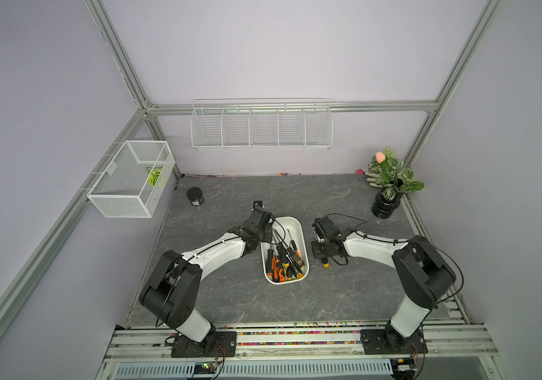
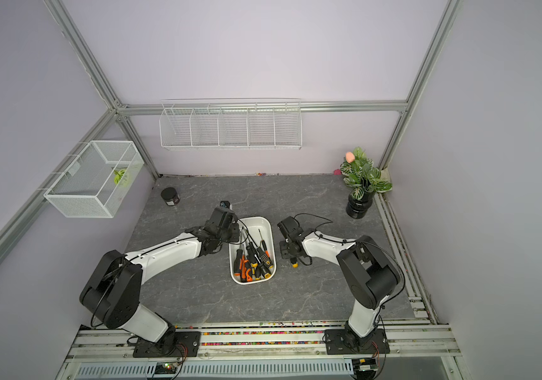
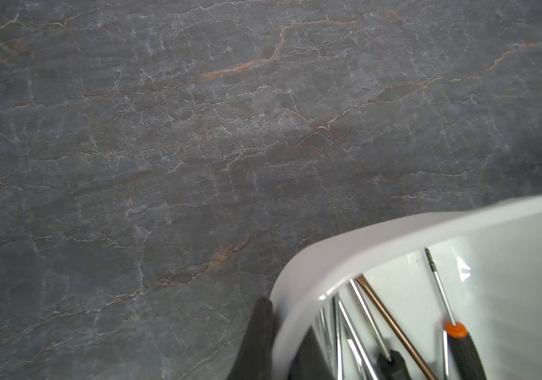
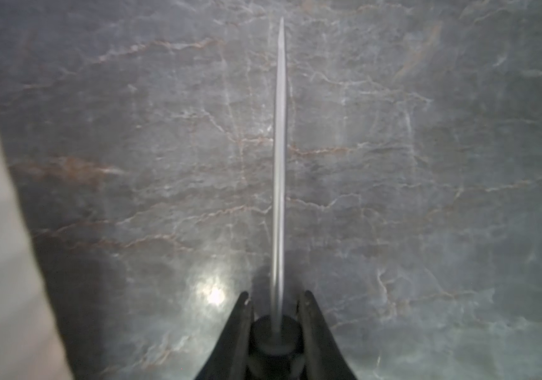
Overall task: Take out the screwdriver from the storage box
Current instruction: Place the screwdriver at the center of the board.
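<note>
The white storage box (image 1: 291, 225) (image 2: 256, 225) lies mid-table with several orange-and-black screwdrivers (image 1: 284, 260) (image 2: 253, 260) (image 3: 460, 348) inside. My left gripper (image 1: 268, 230) (image 2: 233, 230) (image 3: 283, 342) is shut on the box's left wall (image 3: 312, 263), one finger outside and one inside. My right gripper (image 1: 319, 251) (image 2: 287, 251) (image 4: 276, 297) hangs low over the table just right of the box. It is shut on the dark handle of a screwdriver whose steel shaft (image 4: 279, 164) points straight ahead. In both top views only its orange-yellow end (image 1: 326, 264) (image 2: 294, 264) shows.
A black jar (image 1: 195, 196) stands at the back left of the grey marble table. A potted plant (image 1: 389, 184) fills the back right corner. A wire-mesh basket (image 1: 131, 179) hangs on the left wall and a long wire rack (image 1: 261, 126) on the back wall.
</note>
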Action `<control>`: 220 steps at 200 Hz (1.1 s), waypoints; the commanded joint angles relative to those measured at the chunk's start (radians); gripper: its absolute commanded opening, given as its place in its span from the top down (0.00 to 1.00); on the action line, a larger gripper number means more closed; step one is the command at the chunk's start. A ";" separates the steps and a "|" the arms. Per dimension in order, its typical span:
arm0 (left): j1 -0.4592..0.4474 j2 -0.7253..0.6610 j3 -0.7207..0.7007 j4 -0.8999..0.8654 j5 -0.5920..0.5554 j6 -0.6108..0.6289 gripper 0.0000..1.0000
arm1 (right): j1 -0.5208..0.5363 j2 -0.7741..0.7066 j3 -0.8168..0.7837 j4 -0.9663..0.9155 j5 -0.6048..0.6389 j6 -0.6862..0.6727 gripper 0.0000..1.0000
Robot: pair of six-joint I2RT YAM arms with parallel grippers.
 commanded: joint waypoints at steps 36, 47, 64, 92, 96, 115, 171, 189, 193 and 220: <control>-0.005 -0.031 0.003 0.035 0.008 -0.005 1.00 | -0.028 0.143 0.170 -0.031 0.005 -0.015 1.00; -0.005 -0.029 0.007 0.035 0.009 -0.005 1.00 | -0.035 0.157 0.176 -0.031 0.000 -0.015 1.00; -0.005 -0.021 0.012 0.033 0.010 -0.003 1.00 | -0.051 0.167 0.174 -0.027 -0.006 -0.011 1.00; -0.006 -0.007 0.013 0.038 0.013 -0.003 1.00 | -0.069 0.177 0.161 -0.025 -0.017 -0.009 0.93; -0.005 -0.006 0.013 0.037 0.012 -0.005 1.00 | -0.070 0.178 0.160 -0.024 -0.018 -0.009 0.92; -0.005 -0.005 0.008 0.037 0.009 -0.005 1.00 | -0.076 0.182 0.156 -0.025 -0.027 -0.015 0.84; -0.005 -0.014 0.000 0.034 0.007 -0.009 1.00 | -0.077 0.181 0.157 -0.036 -0.035 -0.014 0.74; -0.005 -0.013 0.001 0.034 0.007 -0.009 1.00 | -0.077 0.179 0.157 -0.037 -0.035 -0.014 0.72; -0.005 -0.013 0.000 0.032 0.007 -0.009 1.00 | -0.078 0.179 0.156 -0.038 -0.036 -0.013 0.72; -0.006 -0.013 -0.001 0.034 0.007 -0.012 1.00 | -0.078 0.180 0.158 -0.043 -0.037 -0.013 0.71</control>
